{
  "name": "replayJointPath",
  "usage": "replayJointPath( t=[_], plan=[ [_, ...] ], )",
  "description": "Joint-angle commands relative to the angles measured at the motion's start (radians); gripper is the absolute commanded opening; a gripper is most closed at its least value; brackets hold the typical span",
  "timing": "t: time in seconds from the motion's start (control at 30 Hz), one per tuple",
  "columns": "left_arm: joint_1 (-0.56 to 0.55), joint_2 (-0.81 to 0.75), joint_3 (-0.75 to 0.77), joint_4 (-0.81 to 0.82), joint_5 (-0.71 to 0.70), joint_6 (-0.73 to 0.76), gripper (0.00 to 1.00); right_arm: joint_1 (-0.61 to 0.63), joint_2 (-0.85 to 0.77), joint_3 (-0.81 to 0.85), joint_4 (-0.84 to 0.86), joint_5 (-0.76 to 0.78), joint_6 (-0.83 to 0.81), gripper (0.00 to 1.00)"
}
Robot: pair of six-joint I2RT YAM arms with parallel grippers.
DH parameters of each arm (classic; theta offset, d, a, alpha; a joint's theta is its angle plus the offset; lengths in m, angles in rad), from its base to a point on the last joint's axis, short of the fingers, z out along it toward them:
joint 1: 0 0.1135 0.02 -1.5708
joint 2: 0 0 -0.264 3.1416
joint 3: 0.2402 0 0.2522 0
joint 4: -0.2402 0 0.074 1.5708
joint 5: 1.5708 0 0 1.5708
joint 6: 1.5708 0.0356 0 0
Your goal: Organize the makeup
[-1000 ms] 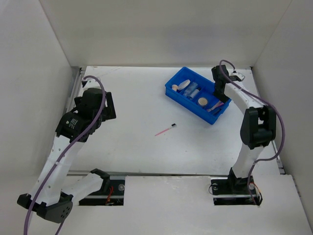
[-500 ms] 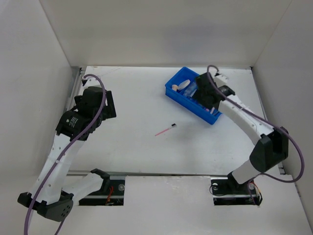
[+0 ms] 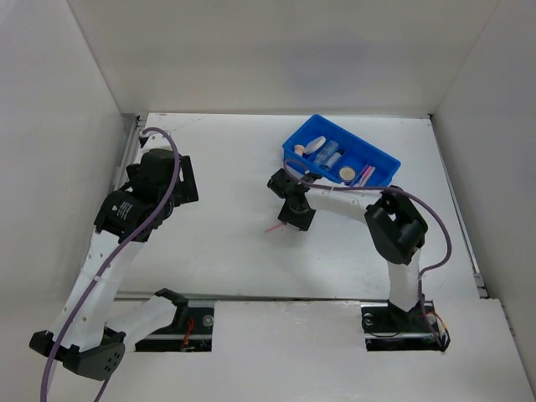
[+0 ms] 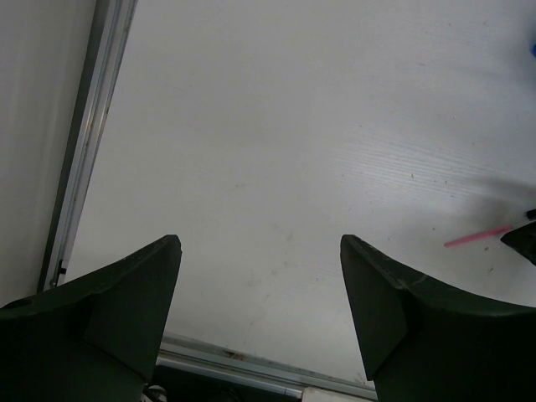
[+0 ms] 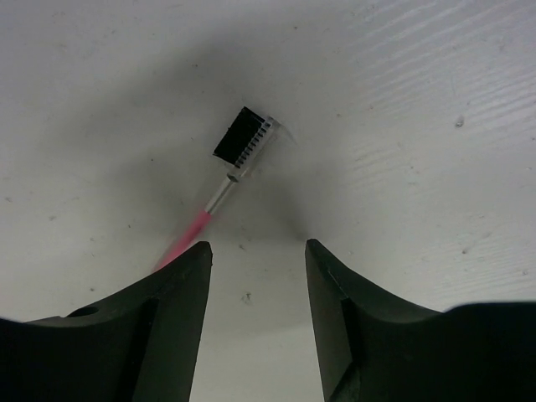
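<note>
A thin brush with a black comb head (image 5: 243, 136) and a pink handle (image 5: 188, 234) lies alone on the white table (image 3: 226, 243). My right gripper (image 5: 258, 251) is open and hovers low over it. The head lies just beyond the fingertips, and the handle runs under the left finger (image 5: 180, 285). From above, the right gripper (image 3: 294, 218) covers the head and only the pink handle (image 3: 275, 227) shows. The blue bin (image 3: 381, 156) holds a beige puff (image 3: 299, 150), two clear vials (image 3: 328, 154), a round compact (image 3: 347, 173) and two pink sticks (image 3: 366, 176). I see no dark pencil. My left gripper (image 4: 260, 251) is open and empty.
The left gripper (image 3: 186, 182) hangs over the table's left side near a metal rail (image 4: 92, 142). In the left wrist view the brush's pink handle (image 4: 479, 237) shows at the far right. White walls enclose the table. The right arm's white link (image 3: 343, 194) passes in front of the bin.
My right arm has swung from behind the bin, across it, to the left and down over the brush on the table. The left arm has not moved.
</note>
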Motion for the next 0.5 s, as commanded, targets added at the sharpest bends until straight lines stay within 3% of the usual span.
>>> replayJointPath(
  t=[0.0, 0.47],
  plan=[
    [0.001, -0.035, 0.029, -0.010, -0.018, 0.005, 0.74, -0.005, 0.019, 0.068, -0.002, -0.044, 0.046, 0.54],
    [0.001, -0.044, 0.001, -0.010, -0.018, 0.005, 0.74, -0.005, 0.085, 0.130, 0.009, -0.055, 0.067, 0.45]
  ],
)
